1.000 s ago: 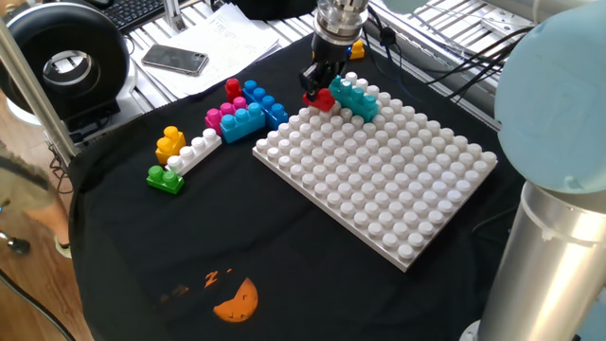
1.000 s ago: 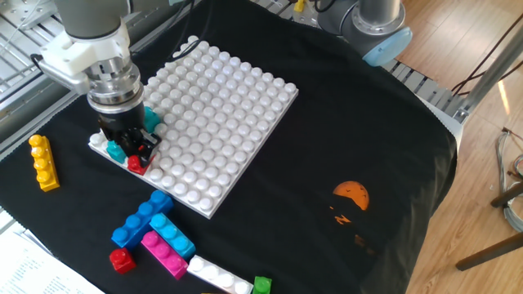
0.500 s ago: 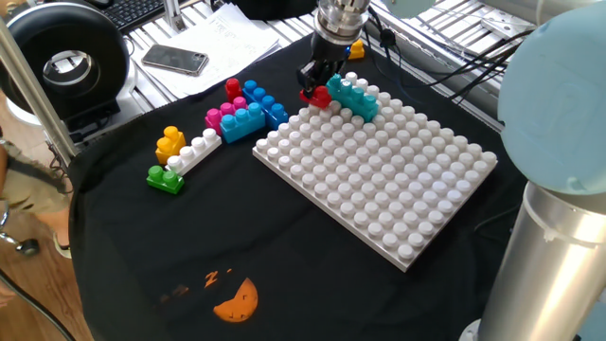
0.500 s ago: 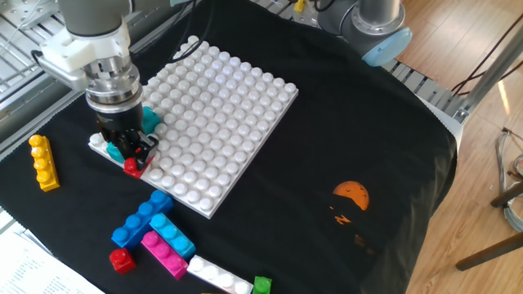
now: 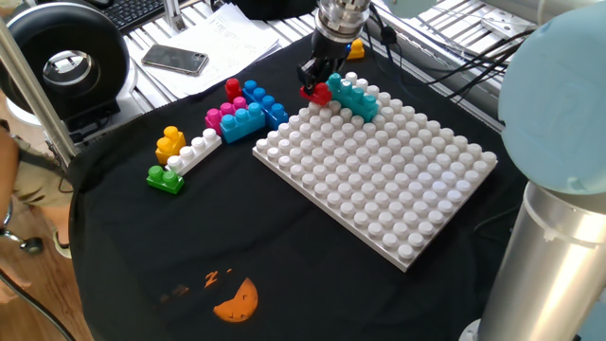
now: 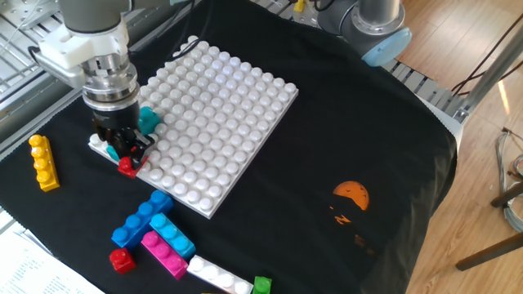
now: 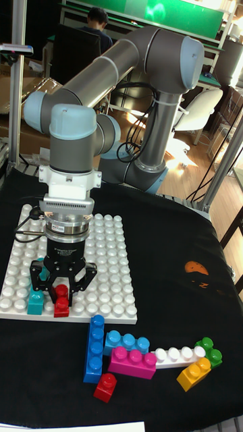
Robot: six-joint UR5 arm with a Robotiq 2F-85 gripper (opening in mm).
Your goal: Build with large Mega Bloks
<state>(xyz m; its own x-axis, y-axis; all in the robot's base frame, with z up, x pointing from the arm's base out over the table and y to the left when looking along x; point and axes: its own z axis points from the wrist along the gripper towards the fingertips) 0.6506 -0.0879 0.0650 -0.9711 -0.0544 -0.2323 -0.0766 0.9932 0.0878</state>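
Note:
My gripper [image 7: 61,291] is shut on a small red brick [image 7: 61,302], with one finger on each side of it. It holds the brick at the near edge of the white studded baseplate [image 7: 101,270], close to a corner. I cannot tell whether the brick is seated on the studs. A teal brick [image 7: 35,301] stands on the plate right beside it. In the other fixed views the same red brick [image 6: 127,167] [image 5: 317,93] sits under the gripper [image 6: 122,152] [image 5: 316,83], next to the teal brick [image 6: 147,120] [image 5: 356,97].
Loose bricks lie on the black cloth off the plate: blue [image 7: 95,347], cyan [image 7: 127,342], pink [image 7: 132,362], white [image 7: 177,355], green [image 7: 210,351], yellow [image 7: 194,374] and a second red [image 7: 105,387]. A long yellow brick [image 6: 42,162] lies apart. A phone [image 5: 175,60] rests beyond the cloth.
The gripper has barely moved the red brick, which is still beside the teal brick. The loose bricks have stayed where they were.

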